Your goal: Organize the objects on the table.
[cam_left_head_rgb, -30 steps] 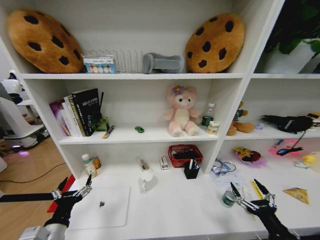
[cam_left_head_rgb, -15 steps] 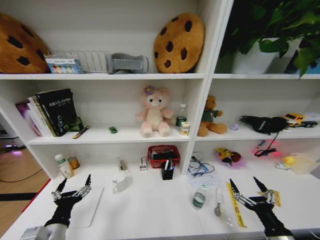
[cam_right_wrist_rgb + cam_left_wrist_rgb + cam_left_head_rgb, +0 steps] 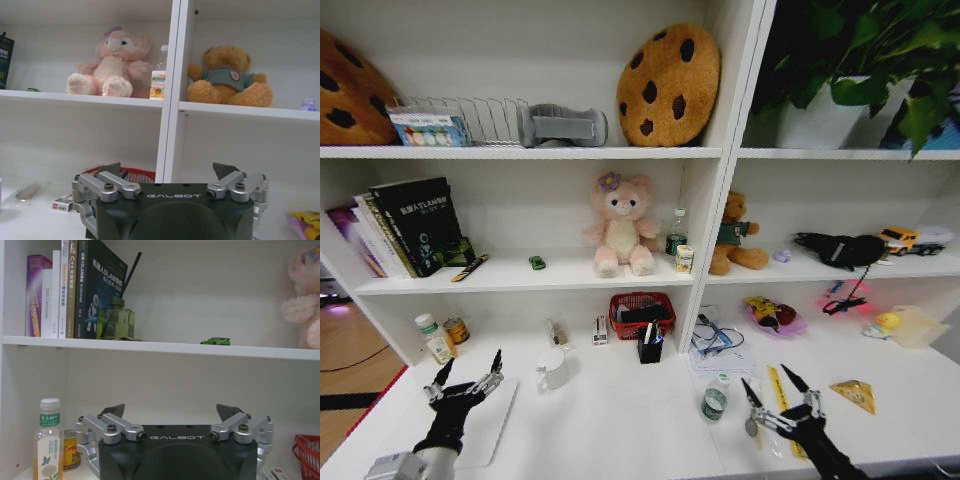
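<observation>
Though near, green-labelled bottle (image 3: 713, 403) beside right hand (image 3: 776, 400).

Black GALBOT-marked claw (image 3: 172, 415), silver screwed linkages.

Two cookie-shaped cushions (image 3: 667, 85) on the top shelf beside a wire rack (image 3: 485, 118), pink plush toy (image 3: 619, 223) and brown teddy bear (image 3: 736, 236) on the middle shelf, upright books (image 3: 415, 225) at its far end, red basket (image 3: 642, 312) below, potted plant (image 3: 850, 75) upper right
</observation>
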